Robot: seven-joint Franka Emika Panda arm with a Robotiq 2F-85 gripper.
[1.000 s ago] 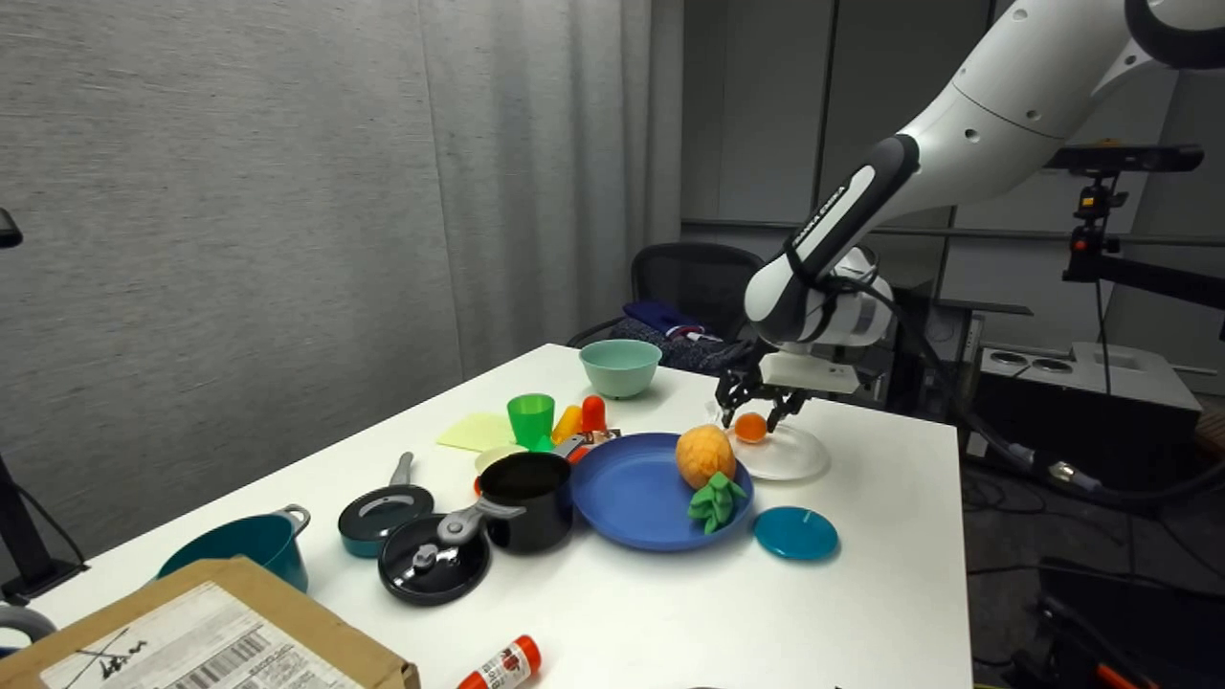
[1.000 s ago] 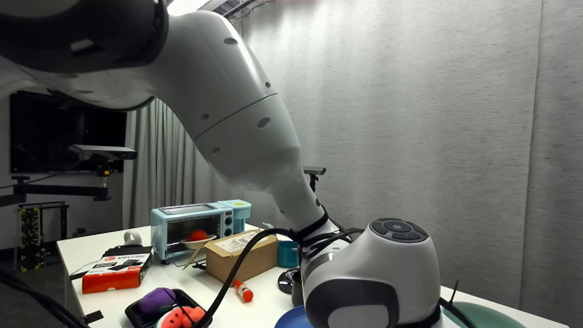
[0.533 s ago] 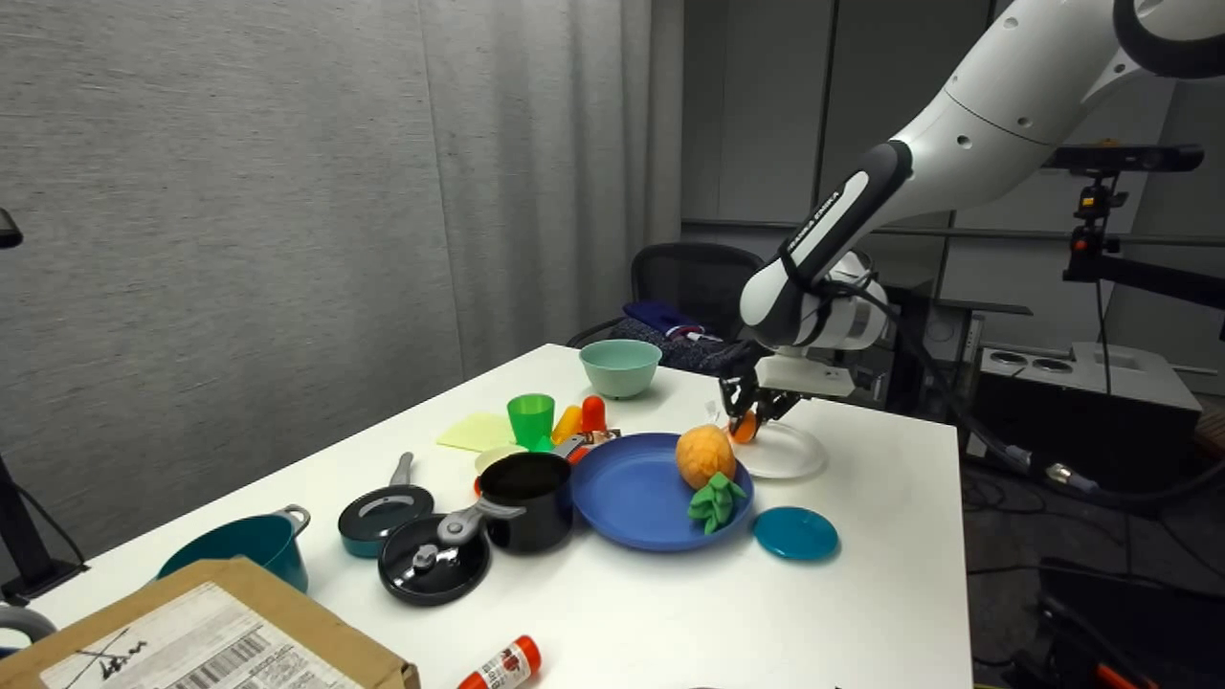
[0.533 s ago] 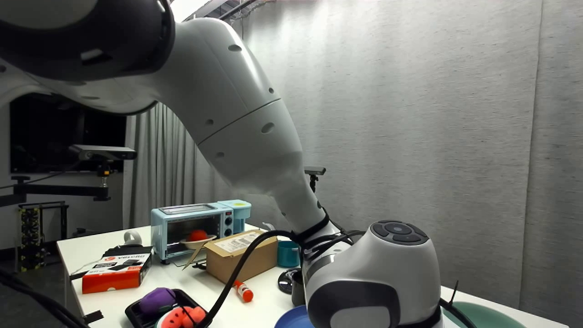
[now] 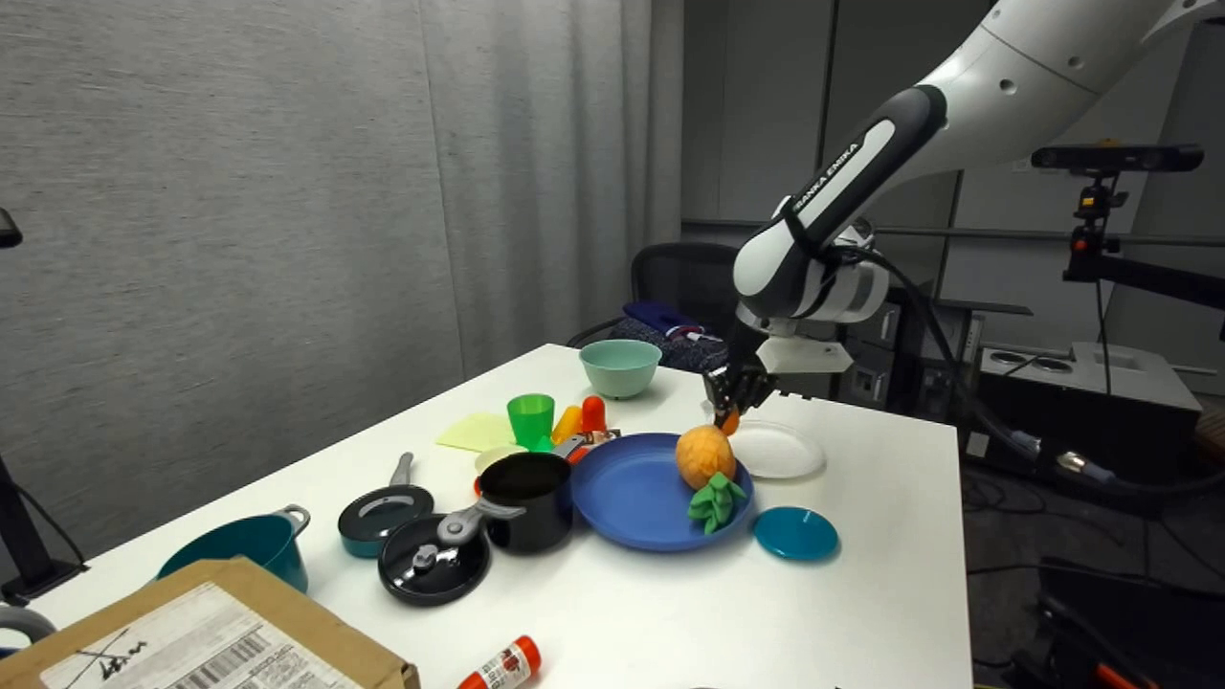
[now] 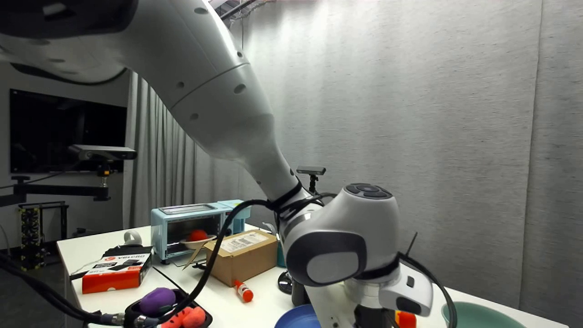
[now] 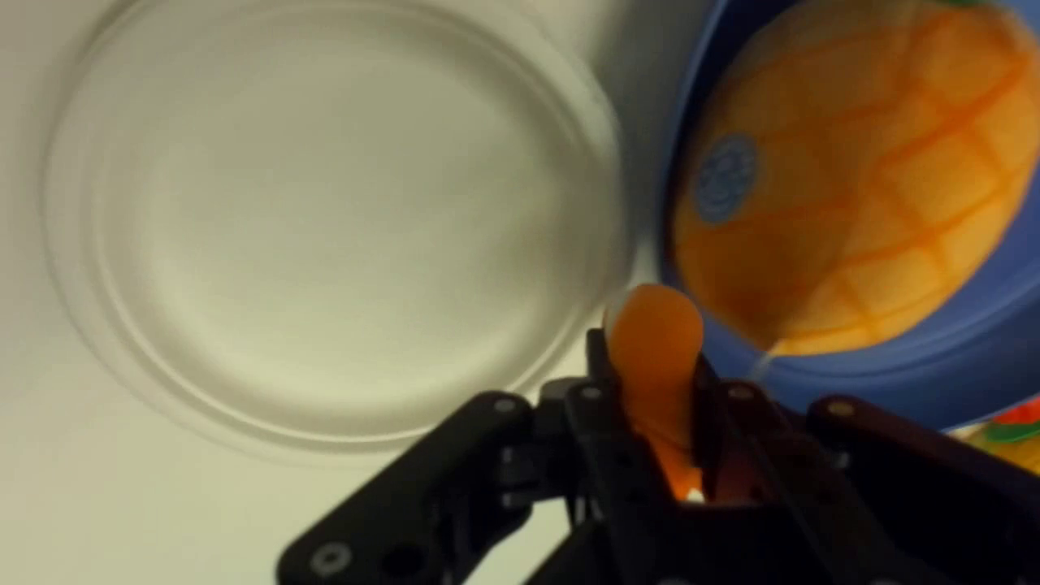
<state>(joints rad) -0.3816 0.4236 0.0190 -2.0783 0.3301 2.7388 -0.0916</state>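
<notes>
As gripper [image 7: 652,357] has soft-looking orange toy [image 7: 656,329] pinched btwn its jaws, hold firm w/o crushing; in wrist view, white plate [image 7: 341,227] is at its 10 o'clock, pineapple [image 7: 861,187] approx 1–2 o'clock, v. near, so avoid bumps.

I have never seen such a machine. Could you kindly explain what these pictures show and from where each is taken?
The machine is a robot arm. Its end effector, the part that grasps, has two black fingers. Two pictures look at the scene from different places outside the robot; the third looks from its wrist, past the fingers. On the white table you see a blue plate bearing a toy pineapple, a white plate, a teal disc, a black pot, a green bowl and a cardboard box, among other things. The fingers are closed on an orange toy; in the wrist view it shows near the narrow gap between the plates.
</notes>
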